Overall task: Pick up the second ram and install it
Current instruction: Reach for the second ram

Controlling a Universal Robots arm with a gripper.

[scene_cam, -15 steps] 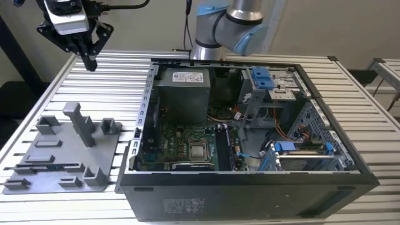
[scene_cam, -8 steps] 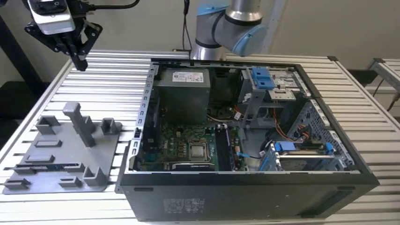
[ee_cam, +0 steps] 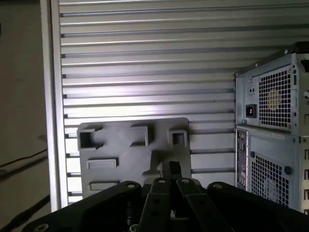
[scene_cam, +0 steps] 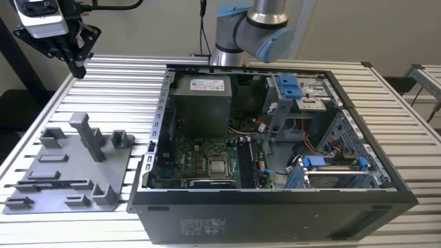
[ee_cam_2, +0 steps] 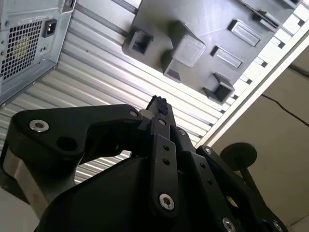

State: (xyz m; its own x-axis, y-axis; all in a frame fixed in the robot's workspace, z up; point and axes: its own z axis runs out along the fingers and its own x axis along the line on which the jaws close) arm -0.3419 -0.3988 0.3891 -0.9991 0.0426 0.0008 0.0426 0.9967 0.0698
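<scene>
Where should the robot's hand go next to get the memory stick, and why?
Probably it should travel across and down toward the plate, to end above the ram, which seems to lie in a slot there. The gripper hangs high over the far corner of the table, shut and holding nothing, so it is well away from the ram.

You see one robot arm [scene_cam: 258, 31], one gripper [scene_cam: 78, 70] and two slatted tables [scene_cam: 124, 88]. Count one open computer case [scene_cam: 276, 206] and one grey fixture plate [scene_cam: 117, 165]. Within the case you find one square silver processor [scene_cam: 219, 166] and two blue plastic brackets [scene_cam: 289, 85] [scene_cam: 313, 161].
</scene>
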